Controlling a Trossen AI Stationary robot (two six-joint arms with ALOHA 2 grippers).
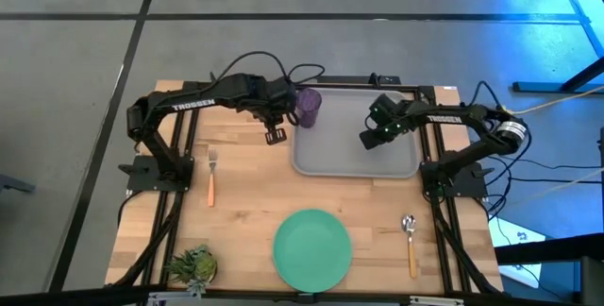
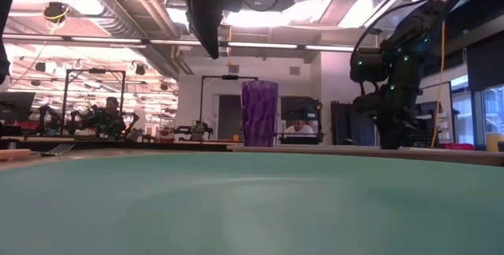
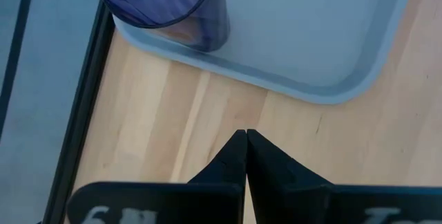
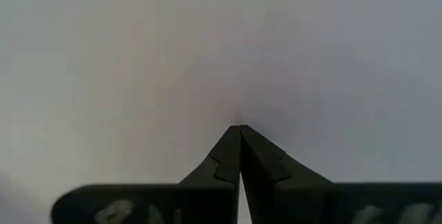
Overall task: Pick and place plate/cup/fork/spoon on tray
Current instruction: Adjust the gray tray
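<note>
Behind the bench, a busy workshop glowed under ceiling lights, with people seated far back at desks. Down on the wooden table (image 1: 245,202), the grey tray (image 1: 326,160) sat at the far middle, and the purple cup (image 1: 310,106) stood upright in its far left corner, already home. The mint-green plate (image 1: 312,247) lay near the front edge, well apart from the tray, with open wood all round it. The left gripper (image 1: 275,136) hung just beside the tray's left rim, fingers pressed together and holding nothing. The right gripper (image 1: 369,140) was down at the tray's surface in its right half, likewise pinched closed and empty. The fork (image 1: 212,176) lay left of the tray, tines pointing away, handle toward the front, nearer the left arm. The spoon (image 1: 410,244) lay front right, bowl away, handle toward the front edge, nearer the right arm. A small green plant (image 1: 192,264) sat at the front left corner. My read: the plate looked the next job, straight forward from both grippers and fairly evenly placed between them.
</note>
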